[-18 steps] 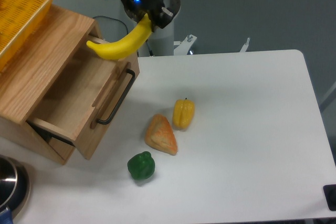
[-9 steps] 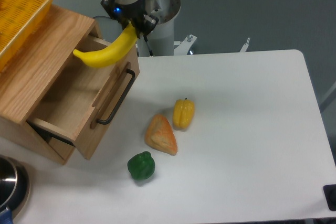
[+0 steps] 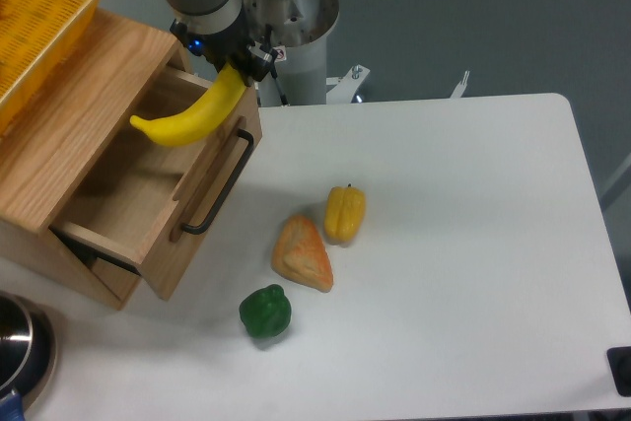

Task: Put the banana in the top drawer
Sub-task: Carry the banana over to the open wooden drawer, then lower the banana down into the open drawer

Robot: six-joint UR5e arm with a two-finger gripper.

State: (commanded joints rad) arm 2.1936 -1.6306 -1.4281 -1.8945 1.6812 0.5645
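Robot's black two-finger gripper (image 3: 235, 64), fingers clamped on the upper end of the long curved bright-yellow banana (image 3: 190, 116). The banana hangs tilted above the open light-oak top drawer (image 3: 148, 206) with its black bar handle (image 3: 219, 184). On the white table (image 3: 463, 273): 1 short yellow bell pepper (image 3: 345, 212).

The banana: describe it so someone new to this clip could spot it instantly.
Find the wooden cabinet at left with its top drawer pulled open. Above the drawer, the gripper holds the banana by one end. It is long, curved and smooth, unlike the short, stubby yellow pepper on the table.
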